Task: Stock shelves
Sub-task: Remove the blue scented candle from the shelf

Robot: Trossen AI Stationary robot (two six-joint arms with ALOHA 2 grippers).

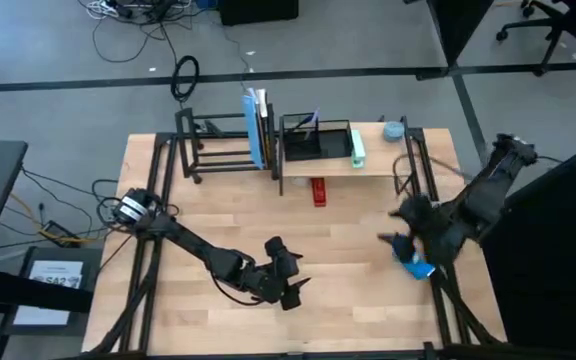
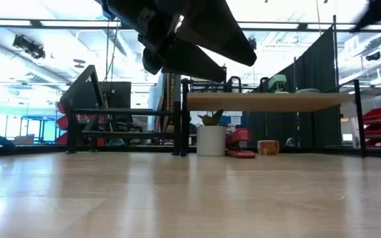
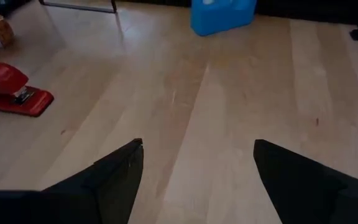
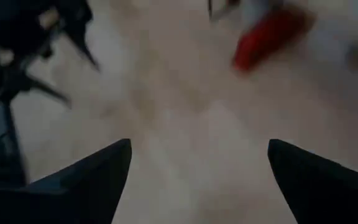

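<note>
Wooden table [image 1: 348, 240], red stapler [image 1: 318, 191] beside wood shelf [image 1: 368, 162], left tool [image 3: 197, 180] spread, blue box [image 3: 222, 14] beyond

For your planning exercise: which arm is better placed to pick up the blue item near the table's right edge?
Probably right. The right pincer hovers open beside the blue item, while the left pincer, also open, sits mid-table, farther away.

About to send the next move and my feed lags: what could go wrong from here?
The right gripper hangs open right beside the blue item at the table's right edge; a nudge could push it off. The red stapler lies under the wood shelf, so reaching it risks clipping the plank or legs. The left gripper, open and empty, is mid-table; a crossing reach could meet the other arm.
</note>
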